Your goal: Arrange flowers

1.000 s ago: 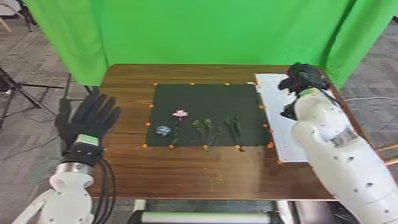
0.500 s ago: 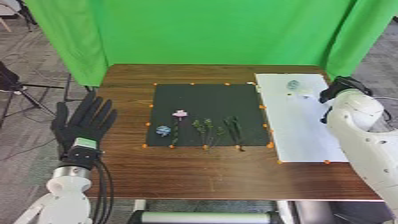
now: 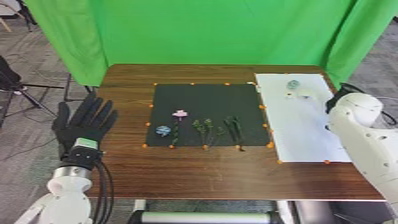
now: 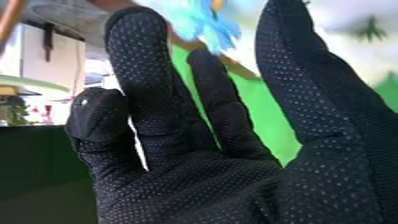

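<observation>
My right hand point(image 3: 341, 96) is at the table's right edge, beside the white sheet point(image 3: 306, 135). In the right wrist view the right hand point(image 4: 191, 185) is open and holds nothing, with a light-blue flower point(image 4: 202, 24) beyond its fingers. A pale blue flower point(image 3: 293, 84) lies near the sheet's far end, with a small white flower point(image 3: 305, 94) close by. On the black mat point(image 3: 209, 97) are a pink flower point(image 3: 180, 114), a blue flower point(image 3: 163, 130), thin green sprigs point(image 3: 208, 131) and long dark-green leaves point(image 3: 234, 131). My left hand point(image 3: 80, 122) is open at the table's left side.
Orange markers line the edges of mat and sheet. A green curtain point(image 3: 213, 32) hangs behind the brown table point(image 3: 204, 175). A black stand point(image 3: 18, 90) is on the floor at the left.
My right hand has moved right from over the white sheet to its outer side, uncovering the pale blue and white flowers. The left hand has kept its place.
</observation>
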Motion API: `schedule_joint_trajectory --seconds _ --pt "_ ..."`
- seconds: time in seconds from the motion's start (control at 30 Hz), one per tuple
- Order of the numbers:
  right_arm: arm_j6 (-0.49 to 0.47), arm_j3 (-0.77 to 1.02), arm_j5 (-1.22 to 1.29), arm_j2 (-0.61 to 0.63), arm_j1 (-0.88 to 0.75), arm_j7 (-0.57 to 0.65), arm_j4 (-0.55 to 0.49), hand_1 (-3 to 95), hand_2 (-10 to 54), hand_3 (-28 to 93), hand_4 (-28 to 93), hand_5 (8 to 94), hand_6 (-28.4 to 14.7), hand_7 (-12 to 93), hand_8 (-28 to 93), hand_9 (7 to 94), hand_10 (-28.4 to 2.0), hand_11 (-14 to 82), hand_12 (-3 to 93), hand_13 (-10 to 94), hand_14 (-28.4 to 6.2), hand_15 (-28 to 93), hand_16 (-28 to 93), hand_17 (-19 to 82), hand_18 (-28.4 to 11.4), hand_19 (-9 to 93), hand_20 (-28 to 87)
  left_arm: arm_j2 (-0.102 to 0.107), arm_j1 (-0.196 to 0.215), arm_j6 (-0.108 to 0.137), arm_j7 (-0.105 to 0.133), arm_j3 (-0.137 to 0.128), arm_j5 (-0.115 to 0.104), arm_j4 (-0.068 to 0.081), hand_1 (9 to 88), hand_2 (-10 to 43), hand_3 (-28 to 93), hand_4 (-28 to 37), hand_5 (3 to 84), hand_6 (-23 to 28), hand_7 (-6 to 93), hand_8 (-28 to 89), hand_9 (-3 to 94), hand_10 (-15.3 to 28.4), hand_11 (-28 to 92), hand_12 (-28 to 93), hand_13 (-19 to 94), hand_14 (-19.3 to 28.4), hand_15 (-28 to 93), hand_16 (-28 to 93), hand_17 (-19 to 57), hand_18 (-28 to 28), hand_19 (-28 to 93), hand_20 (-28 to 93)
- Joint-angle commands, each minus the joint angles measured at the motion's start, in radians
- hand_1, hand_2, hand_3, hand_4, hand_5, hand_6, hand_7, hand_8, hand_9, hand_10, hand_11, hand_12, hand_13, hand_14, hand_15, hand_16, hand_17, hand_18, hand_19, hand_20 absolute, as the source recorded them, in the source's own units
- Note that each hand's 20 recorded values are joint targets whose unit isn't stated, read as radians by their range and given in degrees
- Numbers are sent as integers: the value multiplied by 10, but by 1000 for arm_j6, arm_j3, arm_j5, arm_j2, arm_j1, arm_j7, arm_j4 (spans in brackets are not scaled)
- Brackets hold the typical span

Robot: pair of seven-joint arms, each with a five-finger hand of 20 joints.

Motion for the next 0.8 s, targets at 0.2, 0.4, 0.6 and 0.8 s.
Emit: schedule_joint_trajectory --seconds 0.2,0.4,0.6,0.8 --pt "51 -24 -53 -25 -45 -34 32 561 -95 720 -281 618 -33 163 -111 677 -133 133 139 746 -74 517 308 450 -211 932 365 -17 -13 -6 -30 9 14 4 228 168 707 -283 394 71 151 -96 316 131 215 100 249 145 390 -86 -40 135 350 99" --pt "144 -34 -108 -25 -83 -72 17 617 -95 660 -283 746 -7 214 13 865 -81 79 355 776 -77 607 293 466 -203 932 399 -16 -8 -15 -24 10 1 5 207 194 677 -283 396 71 141 -97 323 133 209 94 249 146 388 -87 -39 134 349 99" --pt "201 -5 -180 -3 -155 -109 -126 619 -95 675 -283 781 1 249 26 900 -82 85 382 786 -76 611 292 472 -205 932 417 -11 -2 -20 -18 6 4 2 198 198 675 -283 397 71 128 -93 322 133 204 92 247 146 384 -87 -40 134 348 99" --pt "277 -10 -332 0 -202 -341 -348 618 -95 688 -283 788 -4 248 29 905 -83 83 389 788 -74 606 292 474 -205 932 418 -8 15 -17 -3 -13 0 -2 197 196 680 -283 397 71 126 -90 322 133 203 94 247 146 382 -85 -39 133 346 100"
